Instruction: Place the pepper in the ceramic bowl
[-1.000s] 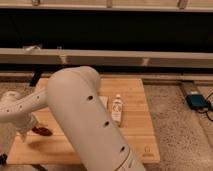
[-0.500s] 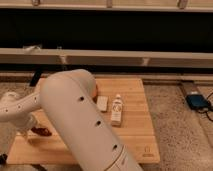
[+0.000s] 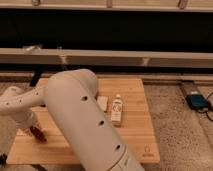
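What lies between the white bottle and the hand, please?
A white block and the robot's arm, in the camera view; the hand grips the pepper at the table's left.

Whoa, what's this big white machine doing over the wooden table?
A white robot arm reaches down to the left side, as seen here, of a light wooden tabletop. Its gripper is at a slim dark red pepper, jaws shut on it, with the pepper not yet lifted. The pepper is meant for a ceramic bowl, but no bowl is in view. A small white bottle and a small white block lie nearby, untouched.
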`<state>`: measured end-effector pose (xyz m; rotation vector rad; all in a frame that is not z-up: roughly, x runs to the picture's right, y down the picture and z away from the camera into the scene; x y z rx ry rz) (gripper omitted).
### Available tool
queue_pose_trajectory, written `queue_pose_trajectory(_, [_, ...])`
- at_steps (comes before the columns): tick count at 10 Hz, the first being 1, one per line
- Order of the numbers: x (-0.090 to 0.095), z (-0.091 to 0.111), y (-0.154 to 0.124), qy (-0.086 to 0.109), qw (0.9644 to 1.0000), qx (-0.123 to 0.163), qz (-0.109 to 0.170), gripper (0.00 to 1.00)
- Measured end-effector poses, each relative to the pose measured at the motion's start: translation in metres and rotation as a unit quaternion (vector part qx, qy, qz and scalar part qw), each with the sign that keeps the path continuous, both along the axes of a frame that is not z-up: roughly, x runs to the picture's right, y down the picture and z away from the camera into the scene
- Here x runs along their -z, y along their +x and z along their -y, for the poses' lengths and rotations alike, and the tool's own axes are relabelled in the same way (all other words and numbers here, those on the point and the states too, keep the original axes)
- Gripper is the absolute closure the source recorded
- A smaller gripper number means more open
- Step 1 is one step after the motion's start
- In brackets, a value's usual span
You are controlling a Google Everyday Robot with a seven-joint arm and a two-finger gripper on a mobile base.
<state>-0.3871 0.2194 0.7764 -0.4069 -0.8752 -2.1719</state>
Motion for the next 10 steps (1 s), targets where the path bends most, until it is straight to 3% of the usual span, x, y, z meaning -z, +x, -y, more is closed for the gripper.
queue_pose_trajectory(3, [0.048,0.038,0.001,-0.004,0.9995,-0.013,0.028,1.00])
queue_pose_trajectory(6, [0.091,0.093,0.012,-0.011,0.9974,-0.045,0.054,1.00])
queue_pose_trajectory(8, [0.093,0.132,0.029,-0.015,0.9954,-0.077,0.054,1.00])
queue_pose_trajectory(10, [0.072,0.166,0.049,-0.022,0.9923,-0.115,0.043,1.00])
